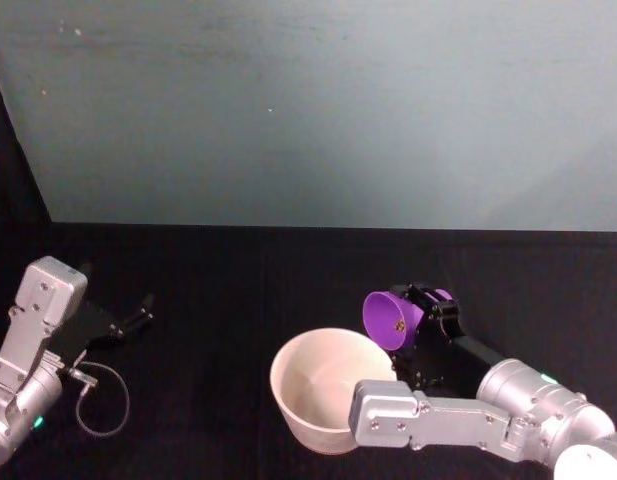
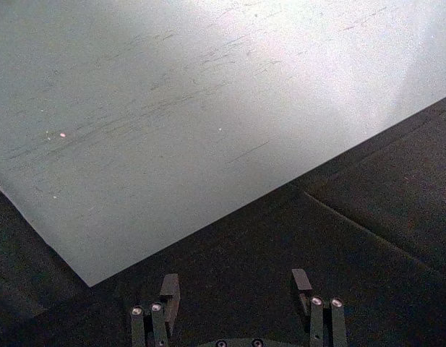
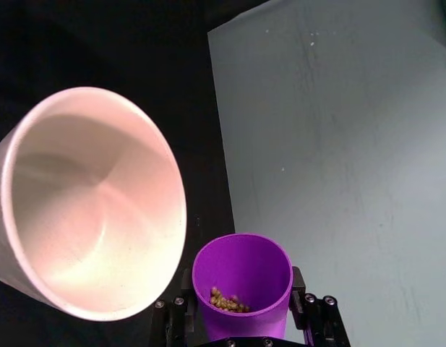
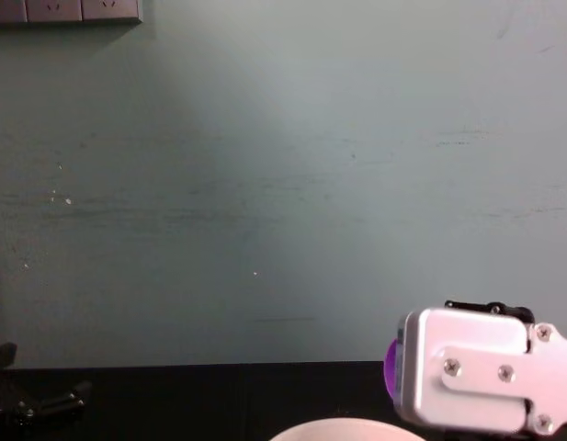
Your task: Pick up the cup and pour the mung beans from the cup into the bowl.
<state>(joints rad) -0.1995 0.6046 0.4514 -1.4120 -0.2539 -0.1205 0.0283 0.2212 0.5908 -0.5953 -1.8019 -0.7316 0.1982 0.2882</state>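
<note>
Tilted cup [image 1: 391, 319] — beside bowl [image 1: 308, 425]

seemingly a lab test bench: a black-covered table [image 1: 238, 290], a plain pale wall [image 1: 338, 110] behind it, power sockets [image 4: 62, 9] at the chest view's upper left.

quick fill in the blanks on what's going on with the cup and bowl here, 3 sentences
1. The right gripper is shut on a cup whose colour is ___.
2. The beans lie inside the ___, and the white bowl beside it has none in it.
3. The left gripper hangs over the dark table, off to the left, with its fingers ___ and nothing between them.

Missing words: purple; cup; open
</note>
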